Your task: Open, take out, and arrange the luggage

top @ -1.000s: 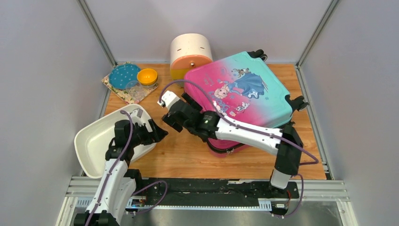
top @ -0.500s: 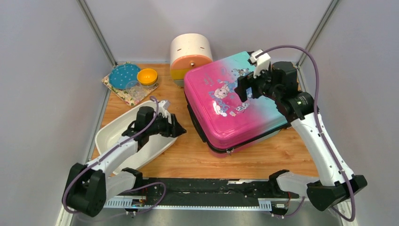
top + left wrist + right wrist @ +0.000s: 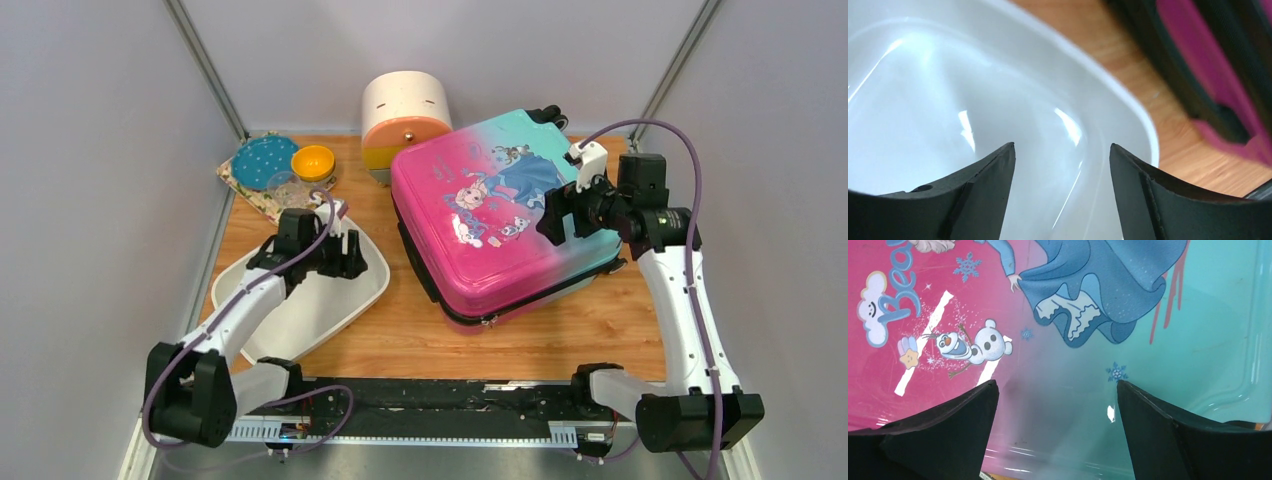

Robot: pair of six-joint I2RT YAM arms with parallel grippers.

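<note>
The luggage (image 3: pixel 490 225), a pink-to-teal hard-shell suitcase with a princess print, lies flat and closed on the wooden table, wheels at the far side. My right gripper (image 3: pixel 555 215) is open and empty, hovering over the teal right part of the lid; the right wrist view shows the print (image 3: pixel 1088 295) just beyond its fingers. My left gripper (image 3: pixel 352 256) is open and empty over the white plastic basin (image 3: pixel 300 310); the left wrist view shows the basin's inside (image 3: pixel 948 110) and a pink edge of the suitcase (image 3: pixel 1238 115) at the right.
A round cream drawer cabinet (image 3: pixel 404 115) with an orange band stands at the back, touching the suitcase's far left corner. A patterned mat (image 3: pixel 262 195) at the back left bears a teal lid (image 3: pixel 265 160), an orange bowl (image 3: pixel 313 162) and a clear cup. Grey walls enclose the table.
The right gripper moved from the suitcase's left side across to its right part. The left gripper moved back and the basin now lies flatter on the table, nearer the suitcase.
</note>
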